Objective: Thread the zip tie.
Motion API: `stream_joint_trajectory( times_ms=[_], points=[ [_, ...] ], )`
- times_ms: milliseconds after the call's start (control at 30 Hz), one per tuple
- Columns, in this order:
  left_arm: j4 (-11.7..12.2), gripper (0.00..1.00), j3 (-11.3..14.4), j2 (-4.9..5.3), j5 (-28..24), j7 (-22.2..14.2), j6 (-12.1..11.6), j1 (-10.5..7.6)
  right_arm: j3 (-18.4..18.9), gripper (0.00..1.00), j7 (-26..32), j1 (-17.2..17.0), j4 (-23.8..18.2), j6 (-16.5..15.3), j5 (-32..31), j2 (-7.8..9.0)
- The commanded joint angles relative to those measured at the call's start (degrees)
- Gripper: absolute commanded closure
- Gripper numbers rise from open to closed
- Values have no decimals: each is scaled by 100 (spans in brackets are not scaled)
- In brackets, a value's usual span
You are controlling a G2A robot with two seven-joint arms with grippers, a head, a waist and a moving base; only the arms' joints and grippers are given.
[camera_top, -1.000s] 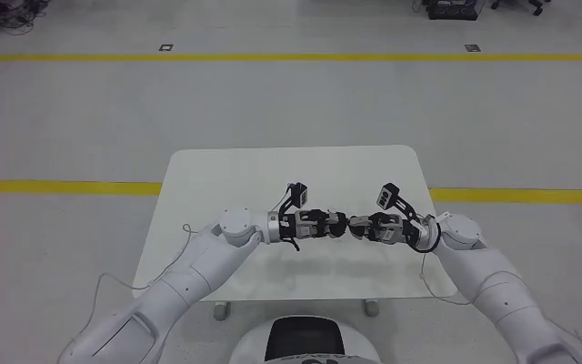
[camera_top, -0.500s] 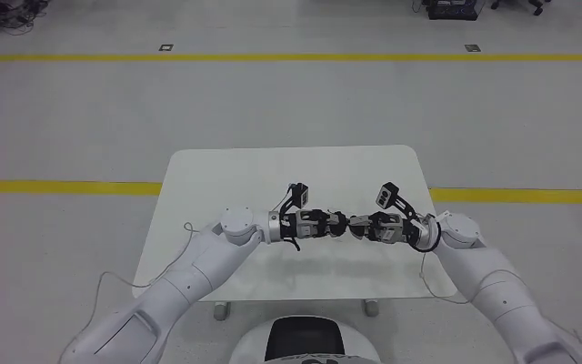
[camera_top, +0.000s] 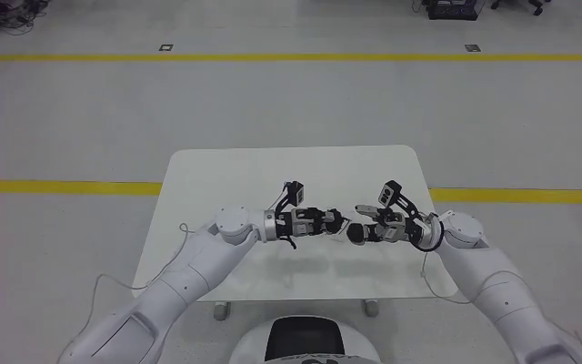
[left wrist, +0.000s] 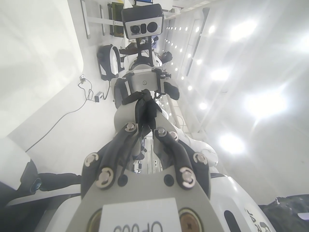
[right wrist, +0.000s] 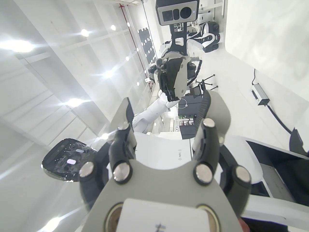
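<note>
It was a large robotics lab or test hall; the pale grey floor [camera_top: 291, 109] ran wide and open, crossed by yellow tape lines [camera_top: 273, 57] at twelve o'clock and again at nine and three o'clock of the white table [camera_top: 227, 173]; small metal floor plates [camera_top: 165, 46] sat at eleven and one o'clock; dark equipment [camera_top: 452, 9] stood at one o'clock; rows of ceiling lamps [left wrist: 263, 102] shone overhead; another white-and-black robot [right wrist: 208, 38] stood parked; a power brick [right wrist: 259, 94] with its cable lay on the floor.
</note>
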Motion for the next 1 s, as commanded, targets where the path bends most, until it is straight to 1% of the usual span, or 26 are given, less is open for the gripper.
stream_joint_trajectory(
  times_ms=[0,100,200,233,267,300,567,600,633,700,733,767,833,867,900,967],
  points=[
    [-10,100,-23,10,0,-4,-5,18,-1,0,-30,-14,-20,1,-21,-7],
    [-13,100,-63,27,3,-14,-14,48,18,0,-54,-30,-28,8,-18,-15],
    [9,100,-137,52,4,39,-70,93,62,0,-92,-43,-19,-4,-18,-18],
    [7,100,-170,58,-37,53,-116,120,74,0,-119,-46,-12,-4,-5,-18],
    [-33,100,-208,63,-129,-20,-234,158,74,0,-119,-46,-12,-4,-5,-18],
    [-70,100,-220,64,-192,-97,-292,176,74,0,-119,-46,-12,-4,-5,-18],
    [-81,100,-216,64,-166,-68,-299,179,74,0,-119,-46,-12,-4,-5,-18],
    [-133,100,-197,68,35,42,-404,178,74,0,-119,-46,-12,-4,-5,-18],
    [-130,100,-196,82,374,219,-637,169,74,0,-119,-46,-12,-4,-5,-18],
    [-62,100,-248,96,669,552,-968,187,74,0,-119,-46,-12,-4,-5,-18],
    [-71,100,-272,109,867,573,-1043,177,74,0,-119,-46,-12,-4,-5,-18],
    [-59,100,-344,126,1049,682,-1043,170,74,0,-119,-46,-12,-4,-5,-18],
    [-214,100,-480,160,1468,682,-1043,224,74,0,-119,-46,-12,-4,-5,-18],
    [-262,100,-565,179,1705,751,-1043,247,74,0,-119,-46,-12,-4,-5,-18],
    [-379,100,-625,195,1984,779,-1043,280,74,0,-119,-46,-12,-4,-5,-18],
    [-597,100,-780,217,2326,806,-1043,423,74,0,-119,-46,-12,-4,-5,-18]
  ],
)
